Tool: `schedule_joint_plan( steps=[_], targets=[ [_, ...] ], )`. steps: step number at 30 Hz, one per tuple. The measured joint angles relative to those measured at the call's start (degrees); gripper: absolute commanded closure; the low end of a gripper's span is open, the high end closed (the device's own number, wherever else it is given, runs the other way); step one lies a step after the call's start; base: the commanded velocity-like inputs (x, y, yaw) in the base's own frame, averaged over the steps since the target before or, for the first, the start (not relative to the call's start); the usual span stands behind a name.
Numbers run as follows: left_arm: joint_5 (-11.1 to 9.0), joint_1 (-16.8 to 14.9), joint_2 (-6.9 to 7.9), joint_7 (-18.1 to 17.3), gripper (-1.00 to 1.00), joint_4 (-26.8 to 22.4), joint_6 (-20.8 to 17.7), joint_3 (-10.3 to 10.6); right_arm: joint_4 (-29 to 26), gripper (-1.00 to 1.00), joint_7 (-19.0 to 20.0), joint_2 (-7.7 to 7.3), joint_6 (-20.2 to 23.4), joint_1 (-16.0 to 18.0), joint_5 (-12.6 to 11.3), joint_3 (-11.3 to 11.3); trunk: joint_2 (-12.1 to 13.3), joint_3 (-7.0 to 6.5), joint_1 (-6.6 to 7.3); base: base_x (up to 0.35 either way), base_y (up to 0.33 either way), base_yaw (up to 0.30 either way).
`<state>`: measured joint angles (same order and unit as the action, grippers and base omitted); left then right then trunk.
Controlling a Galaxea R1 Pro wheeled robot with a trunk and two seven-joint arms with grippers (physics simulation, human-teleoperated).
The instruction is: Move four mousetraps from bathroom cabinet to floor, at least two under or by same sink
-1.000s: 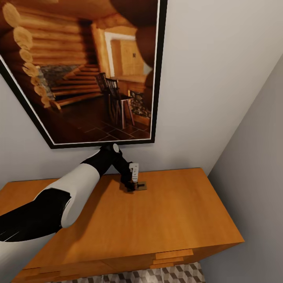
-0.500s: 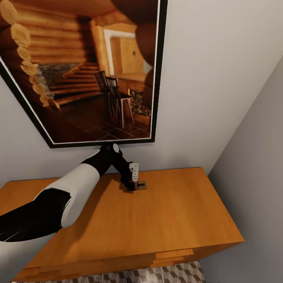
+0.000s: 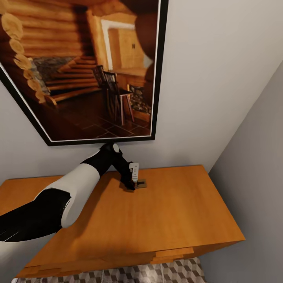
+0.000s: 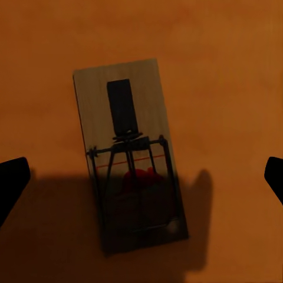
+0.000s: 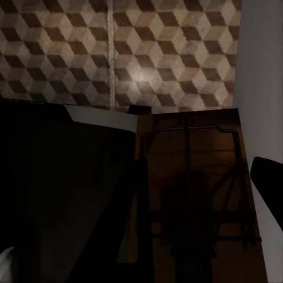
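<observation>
A mousetrap (image 3: 140, 183) lies flat on the orange-brown cabinet (image 3: 177, 212) top, near the back wall. My left gripper (image 3: 133, 184) hangs right over it, pointing down. In the left wrist view the mousetrap (image 4: 130, 156) shows its black spring bar and red bait patch, and the left gripper (image 4: 141, 180) is open, its dark fingertips (image 4: 13, 180) far apart on either side of the board. A second mousetrap (image 5: 197, 194) sits close before the right wrist camera, in shadow. My right gripper (image 5: 194, 177) is shut on it, one finger (image 5: 268, 180) against its edge, above the bathroom floor (image 5: 147, 53).
A large framed picture (image 3: 86, 70) of a log interior hangs on the wall behind the cabinet. A grey side wall (image 3: 255, 177) closes in at the cabinet's right end. Cube-pattern tiles (image 3: 157, 273) show below the cabinet front. A dark bulk (image 5: 65, 194) fills one side of the right wrist view.
The head view has shifted a little, so the cabinet and picture sit slightly differently. My left gripper has stayed over the mousetrap on the cabinet.
</observation>
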<state>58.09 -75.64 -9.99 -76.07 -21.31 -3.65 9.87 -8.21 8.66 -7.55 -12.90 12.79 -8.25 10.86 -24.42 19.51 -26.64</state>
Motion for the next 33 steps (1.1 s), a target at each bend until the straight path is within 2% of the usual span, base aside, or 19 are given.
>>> schedule_joint_plan(
  steps=[22, 33],
  targets=[
    [0.1, 0.0, 0.00, 0.0, -1.00, 0.0, -0.2, 0.0, 0.1, 1.00, 0.0, -0.02, 0.0, 0.0, 0.0, 0.1, 0.0, 2.04, 0.00, 0.000, 0.000, 0.000],
    [0.0, 0.0, 0.00, -0.2, -1.00, 0.0, -0.2, 0.0, 0.1, 1.00, 0.0, -0.06, 0.0, 0.0, 0.0, 0.1, 0.0, 2.26, 0.00, 0.000, 0.000, 0.000]
  ],
)
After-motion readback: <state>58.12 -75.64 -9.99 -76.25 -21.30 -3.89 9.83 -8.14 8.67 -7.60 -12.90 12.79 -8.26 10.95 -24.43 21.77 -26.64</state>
